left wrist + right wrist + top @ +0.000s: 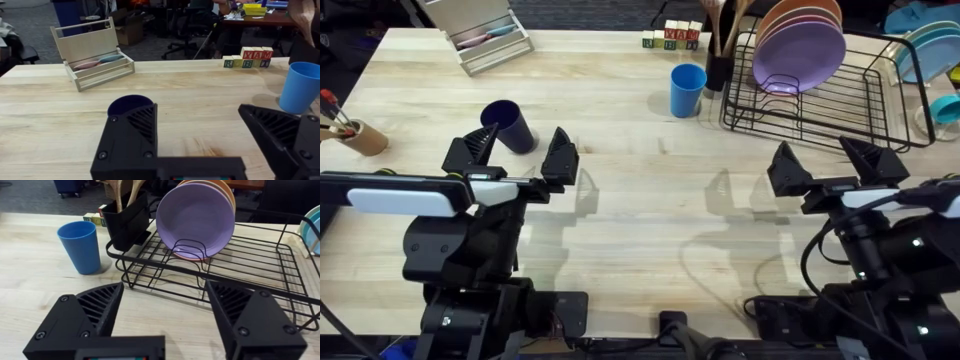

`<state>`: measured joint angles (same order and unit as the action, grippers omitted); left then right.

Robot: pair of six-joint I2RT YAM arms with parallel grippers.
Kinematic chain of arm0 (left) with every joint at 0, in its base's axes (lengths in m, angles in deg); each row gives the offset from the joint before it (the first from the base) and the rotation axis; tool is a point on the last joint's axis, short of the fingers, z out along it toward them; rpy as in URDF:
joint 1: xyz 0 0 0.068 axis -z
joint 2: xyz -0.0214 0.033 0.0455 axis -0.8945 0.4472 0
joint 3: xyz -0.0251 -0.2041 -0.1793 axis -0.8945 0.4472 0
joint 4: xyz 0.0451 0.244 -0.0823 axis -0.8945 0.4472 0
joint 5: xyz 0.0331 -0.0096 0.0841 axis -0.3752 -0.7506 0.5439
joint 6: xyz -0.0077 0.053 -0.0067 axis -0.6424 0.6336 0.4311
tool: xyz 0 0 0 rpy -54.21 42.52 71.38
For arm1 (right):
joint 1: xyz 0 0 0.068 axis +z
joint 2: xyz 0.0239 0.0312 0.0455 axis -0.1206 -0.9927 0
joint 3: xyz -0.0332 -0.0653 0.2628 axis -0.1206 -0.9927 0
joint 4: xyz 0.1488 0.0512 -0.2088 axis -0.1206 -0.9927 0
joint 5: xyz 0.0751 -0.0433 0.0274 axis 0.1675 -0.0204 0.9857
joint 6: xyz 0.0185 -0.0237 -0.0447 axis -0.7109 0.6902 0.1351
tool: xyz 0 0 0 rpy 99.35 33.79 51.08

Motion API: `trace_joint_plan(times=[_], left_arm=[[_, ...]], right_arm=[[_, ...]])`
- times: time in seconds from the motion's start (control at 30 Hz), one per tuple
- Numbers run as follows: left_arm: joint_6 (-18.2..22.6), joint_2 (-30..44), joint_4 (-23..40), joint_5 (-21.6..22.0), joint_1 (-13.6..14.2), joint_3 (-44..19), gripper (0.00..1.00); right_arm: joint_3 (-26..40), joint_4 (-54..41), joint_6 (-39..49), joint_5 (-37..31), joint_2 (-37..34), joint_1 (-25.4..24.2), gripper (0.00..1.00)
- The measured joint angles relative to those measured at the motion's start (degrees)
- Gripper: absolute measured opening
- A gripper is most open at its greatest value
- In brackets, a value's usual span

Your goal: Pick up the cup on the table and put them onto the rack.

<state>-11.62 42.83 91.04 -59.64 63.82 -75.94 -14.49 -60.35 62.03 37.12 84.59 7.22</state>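
While both cups stand upright on the table point(650, 200), none is on the rack point(840, 105) yet. The navy cup point(510, 125) sits left of centre in the overhead frame, just beyond the left gripper point(520, 158), whose fingers are spread wide with nothing between them; one finger lies just beside the cup. The light blue cup point(688, 90) stands at upper centre, just left of the rack, which already carries purple and orange plates point(798, 45) and a black utensil holder point(720, 70). The right gripper point(835, 165) hovers below the rack, likewise spread and empty.

These look like light, stiff plastic tumblers with smooth, possibly slippery walls; a pinch across the rim or mid-wall seems best. The surface is pale wood, flat and dry. Office chairs and desks fill the room behind.
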Motion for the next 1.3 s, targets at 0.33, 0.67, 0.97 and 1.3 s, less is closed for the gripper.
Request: trace_joint_plan(times=[0.33, 0.67, 0.97, 1.3], left_arm=[[0.0, 0.0, 0.1, 0.0, 0.0, 0.0, 0.993], [0.0, 0.0, 0.1, 0.0, 0.0, 0.0, 0.994], [0.0, 0.0, 7.8, 0.0, 0.0, -6.4, 0.993], [0.0, 6.6, 29.0, 0.0, 0.0, -29.5, 0.993]], right_arm=[[0.0, -0.2, 0.0, 0.1, 0.0, 0.0, 0.993], [0.0, -0.2, 0.2, 0.3, 0.0, 0.0, 0.993], [10.4, -15.2, 0.3, 2.8, -4.3, 0.0, 0.993], [40.2, -27.9, 1.9, 3.4, -29.2, 0.0, 0.993]])
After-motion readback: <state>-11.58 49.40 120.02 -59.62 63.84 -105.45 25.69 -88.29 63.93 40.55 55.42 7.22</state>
